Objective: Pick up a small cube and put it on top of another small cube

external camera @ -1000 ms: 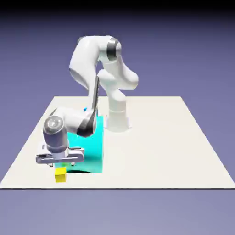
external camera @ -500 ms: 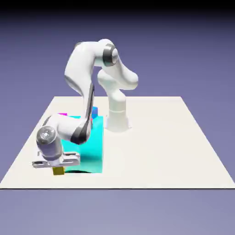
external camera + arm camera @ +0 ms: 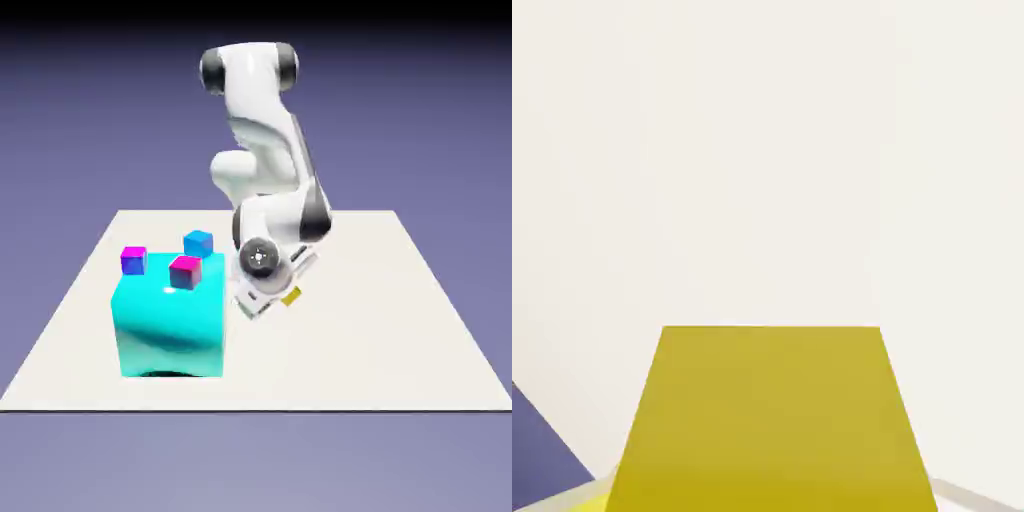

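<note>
Yellow is the cube (image 3: 774, 420) that I have, clamped between the two fingers of my pincer (image 3: 277, 290). I should carry it level and high, I think, and go slowly above the blue cube (image 3: 199, 243) before I lower. It sits at the fingertips, under the hand, beyond the big cyan block (image 3: 171, 325) toward the exterior view's right, above the table (image 3: 400, 340).

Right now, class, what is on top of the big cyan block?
A small cube with a pinkish-red top shows above the block's front. Behind it are a magenta-topped cube and a blue cube; they rest on top of the block too.
</note>
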Controlling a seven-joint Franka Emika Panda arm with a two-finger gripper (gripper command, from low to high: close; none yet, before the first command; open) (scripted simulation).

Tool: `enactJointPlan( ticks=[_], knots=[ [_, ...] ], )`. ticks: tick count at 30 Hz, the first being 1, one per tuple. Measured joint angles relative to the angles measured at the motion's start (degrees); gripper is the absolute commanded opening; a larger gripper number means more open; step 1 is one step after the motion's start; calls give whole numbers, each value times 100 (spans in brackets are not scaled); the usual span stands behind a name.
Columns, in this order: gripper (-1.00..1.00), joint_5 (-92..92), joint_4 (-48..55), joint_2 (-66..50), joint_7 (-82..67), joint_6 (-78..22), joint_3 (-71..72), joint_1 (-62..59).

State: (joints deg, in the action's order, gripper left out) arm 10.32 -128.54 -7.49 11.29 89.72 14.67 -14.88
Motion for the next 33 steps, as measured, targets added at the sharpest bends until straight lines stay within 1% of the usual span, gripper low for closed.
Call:
enactJointPlan(
  ticks=[6,19,22,27,28,30,33],
  knots=[
    [-100,-105,-573,1246,1253,-272,-736,16],
    [-100,-966,-1170,3382,4481,-344,-2815,-95],
    [-100,-1094,-1167,3518,4802,-306,-3035,-126],
    [-100,-1136,-2205,3591,4792,658,-3057,-157],
    [100,-1136,-2207,3591,4792,660,-3057,-157],
    [100,-1149,-2207,3591,4794,659,-3057,-157],
    [100,-1123,-1585,3547,4799,81,-3044,-138]
  ],
)
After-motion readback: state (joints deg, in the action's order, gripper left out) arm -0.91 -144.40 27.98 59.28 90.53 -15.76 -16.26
